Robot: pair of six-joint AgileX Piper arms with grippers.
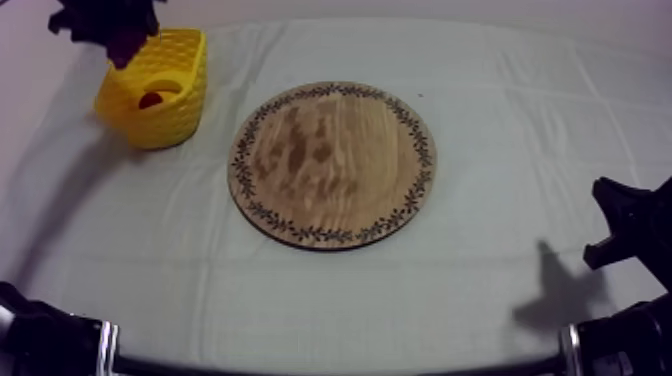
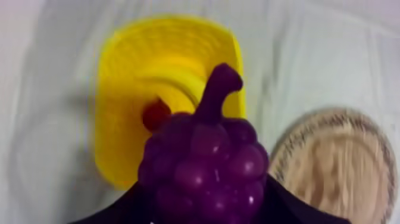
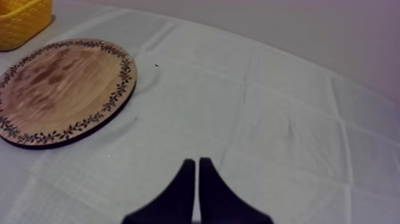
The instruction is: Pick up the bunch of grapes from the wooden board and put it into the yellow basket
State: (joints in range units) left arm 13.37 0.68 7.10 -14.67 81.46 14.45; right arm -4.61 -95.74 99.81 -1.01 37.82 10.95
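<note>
My left gripper (image 1: 125, 45) hangs above the yellow basket (image 1: 178, 110) at the table's far left, shut on the purple bunch of grapes (image 2: 205, 167). In the left wrist view the grapes are held stem up over the basket (image 2: 119, 113), with a small red fruit (image 2: 156, 113) and a banana (image 2: 178, 89) inside it. The top view also shows the red fruit (image 1: 151, 99) in the basket. The round wooden board (image 1: 332, 163) lies bare in the middle. My right gripper (image 3: 197, 170) is shut on nothing, low over the cloth at the right.
The board (image 3: 59, 89) and a corner of the basket (image 3: 21, 21) lie far off from my right gripper. My right arm (image 1: 630, 235) rests at the right edge. Open cloth surrounds the board.
</note>
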